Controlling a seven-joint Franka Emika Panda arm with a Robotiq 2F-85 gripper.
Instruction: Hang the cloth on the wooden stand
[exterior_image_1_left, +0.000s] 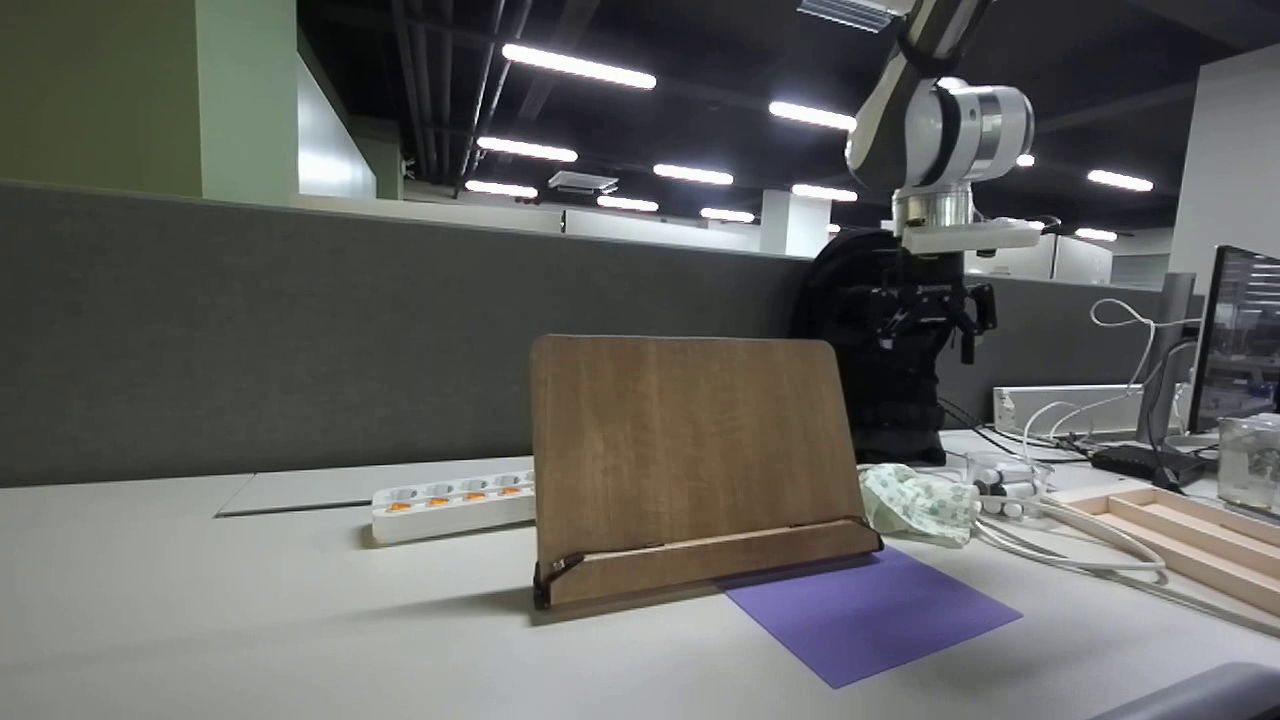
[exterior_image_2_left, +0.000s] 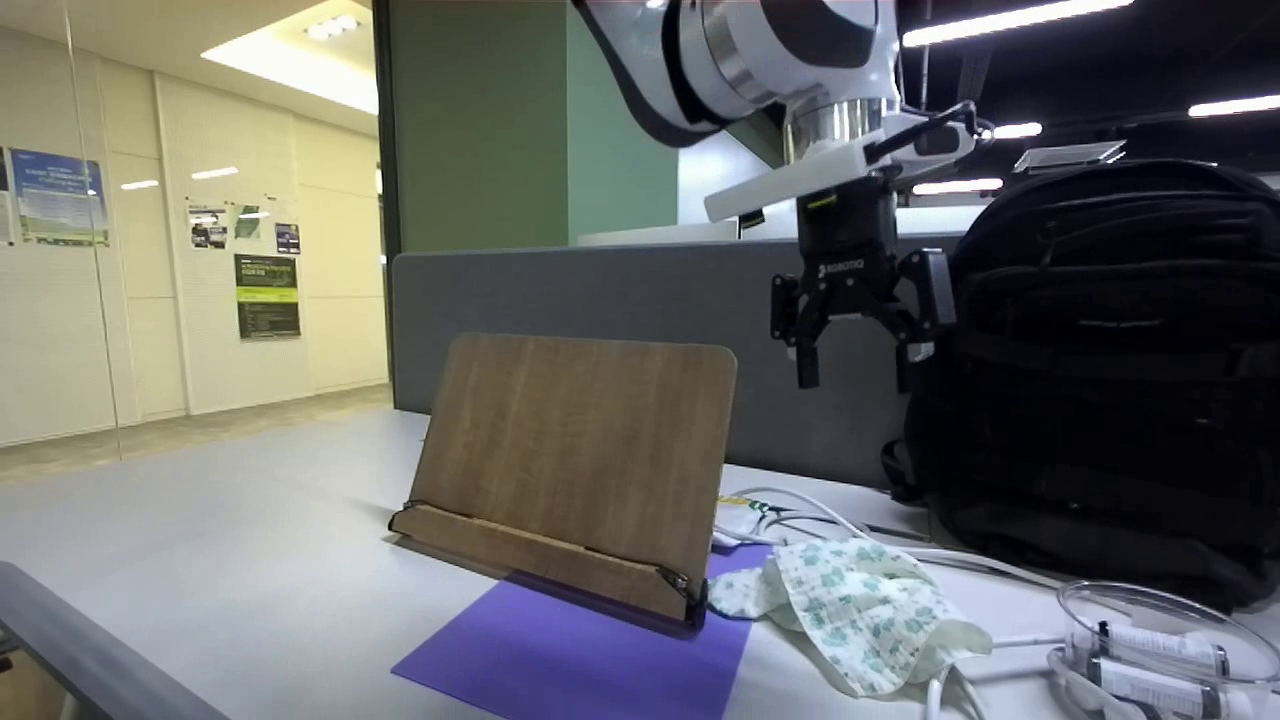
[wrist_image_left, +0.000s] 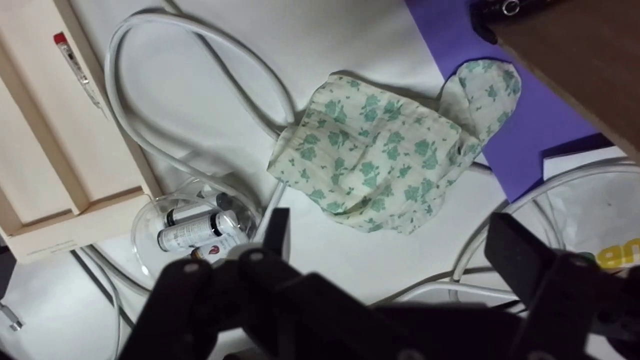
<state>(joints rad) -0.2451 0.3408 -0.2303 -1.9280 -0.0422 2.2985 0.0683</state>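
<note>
Hovering well above the table (exterior_image_1_left: 300, 600), the claw (exterior_image_2_left: 856, 370) shows its two fingers (exterior_image_2_left: 807, 366) spread wide, nothing between them, so no grab yet! Roughly below it lies the cloth (wrist_image_left: 370, 155), white with a green print, rumpled on the table, its narrow end lapping over the edge of the purple sheet (exterior_image_2_left: 600, 650). Watch the white cable (wrist_image_left: 155, 18): it runs under the cloth. Just beside that narrow end comes the wooden stand (exterior_image_2_left: 580, 460), tilted back, and the wrist view shows a slim gap between the two. In both exterior views the cloth sits to the stand's right. Further out, a clear bowl (exterior_image_2_left: 1078, 620) holds small bottles (exterior_image_2_left: 1165, 645), near right in an exterior view, with a dark backpack (exterior_image_2_left: 1110, 400) on the far right.

So which step is this? Looks like the approach to the cloth, with pickup and hanging to come. The next move seems to call for a descent, the claw lined up across a raised fold, then a pinch of fabric alone, leaving the cable be. After that it needs height, enough to drape the cloth over the stand's top edge.
</note>
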